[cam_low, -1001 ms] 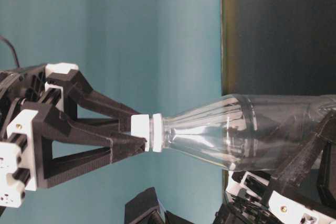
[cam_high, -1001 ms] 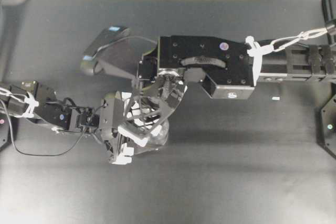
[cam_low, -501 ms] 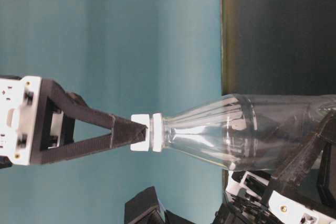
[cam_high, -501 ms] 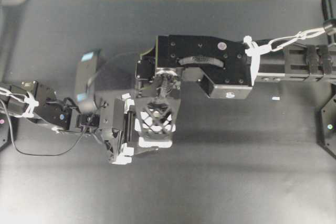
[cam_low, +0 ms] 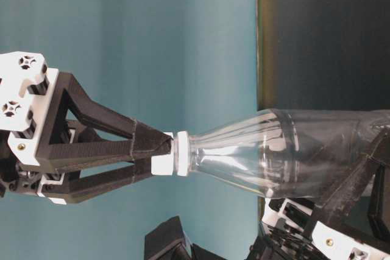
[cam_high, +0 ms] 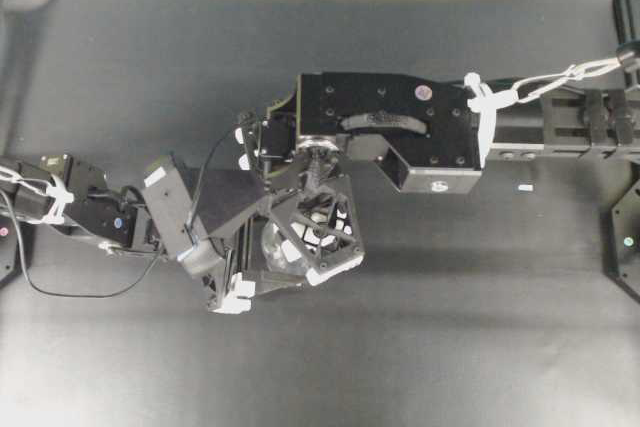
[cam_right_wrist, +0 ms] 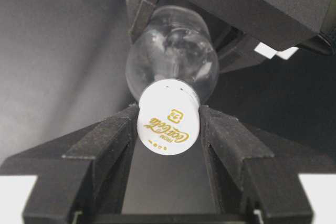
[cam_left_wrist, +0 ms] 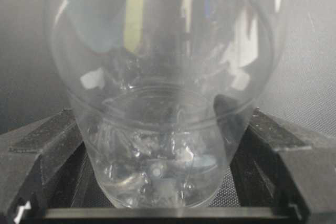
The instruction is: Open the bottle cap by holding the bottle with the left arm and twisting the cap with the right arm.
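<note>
The bottle [cam_low: 286, 153] stands upright on the dark tabletop [cam_high: 450, 327], near the middle of the overhead view, just left of centre. It's clear plastic, empty as far as can be seen, w/ a domed shoulder narrowing to a thin neck.

Left arm [cam_high: 90, 217] comes in from the left edge, low over the tabletop. Its gripper [cam_left_wrist: 157, 145] has the bottle's lower body between both fingers [cam_left_wrist: 44, 150]; left wrist view shows the black pads pressed against the clear wall on each side, so it's closed on the bottle. In the overhead view that gripper is mostly hidden under the other arm's hardware.

Right arm [cam_high: 400, 132] reaches in from the right edge and bends down over the bottle. Its gripper [cam_right_wrist: 168, 129] sits at the top of the bottle w/ the bottle cap [cam_right_wrist: 168, 120] clamped between the fingers [cam_right_wrist: 110, 140]. Right wrist view: the white cap, gold logo on top, is touched by a black pad on both sides, no gap visible. Table-level view agrees: the finger tips meet at the cap [cam_low: 164, 153], which is seated on the neck, a narrow gap between it and the white ring below it. In the overhead view the wrist is turned, so the gripper frame [cam_high: 315, 237] lies at an angle to the arm.

A small white tape mark [cam_high: 524, 188] lies on the tabletop toward the right, well apart from the bottle.
</note>
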